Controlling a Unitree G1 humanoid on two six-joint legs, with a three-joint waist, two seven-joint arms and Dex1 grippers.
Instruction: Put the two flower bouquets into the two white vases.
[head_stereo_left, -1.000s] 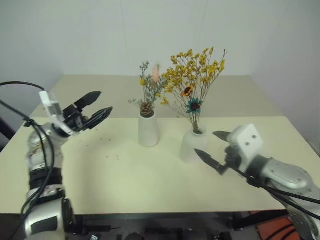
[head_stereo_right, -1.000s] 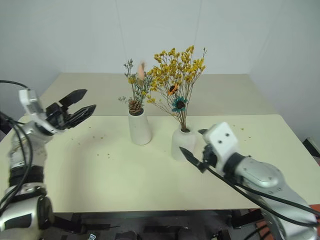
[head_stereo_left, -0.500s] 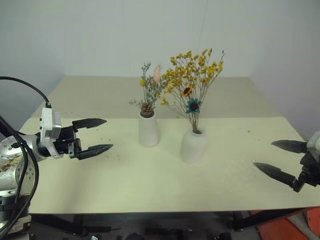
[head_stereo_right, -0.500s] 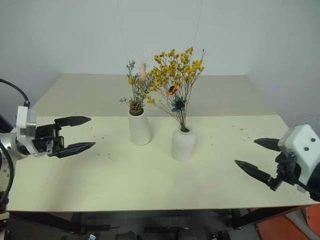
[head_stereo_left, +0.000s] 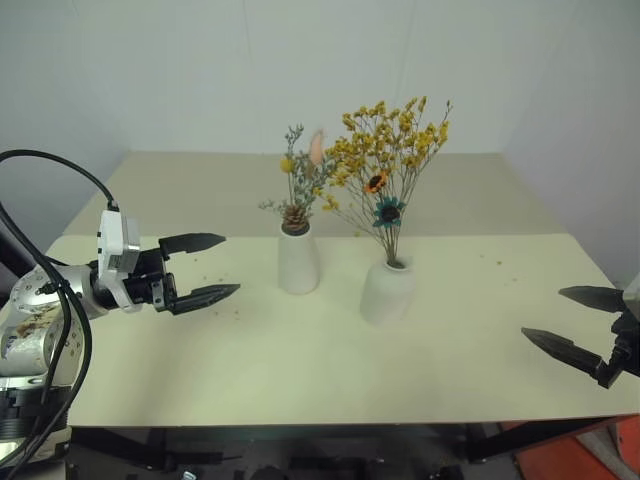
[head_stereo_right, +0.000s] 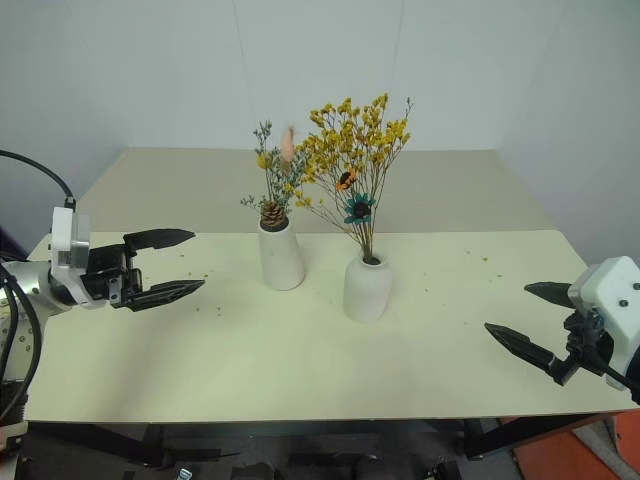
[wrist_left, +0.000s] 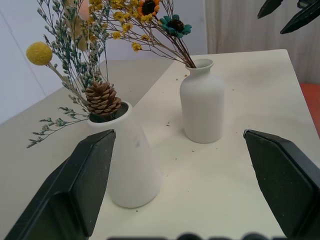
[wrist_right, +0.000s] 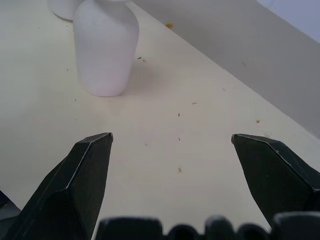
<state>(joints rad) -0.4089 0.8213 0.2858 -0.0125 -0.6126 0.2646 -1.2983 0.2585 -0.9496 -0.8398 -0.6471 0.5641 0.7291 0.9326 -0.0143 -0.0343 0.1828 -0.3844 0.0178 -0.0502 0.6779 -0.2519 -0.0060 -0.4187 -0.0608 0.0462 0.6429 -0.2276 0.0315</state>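
Both my left gripper (head_stereo_left: 213, 268) and right gripper (head_stereo_left: 572, 322) hang empty and spread wide, the yellow spray (head_stereo_left: 392, 150) in the squat vase (head_stereo_left: 386, 290), the sprig (head_stereo_left: 298, 185) in the tall vase (head_stereo_left: 297, 262); light, brittle stems, best pinched low.

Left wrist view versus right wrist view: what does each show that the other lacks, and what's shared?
Left wrist view: the sprig in the taller vase, the yellow spray's stems entering the squat vase, and the open left end effector. Right wrist view: orange crumbs on a further stretch of table. Shared: the squat vase, the table, the open right end effector.
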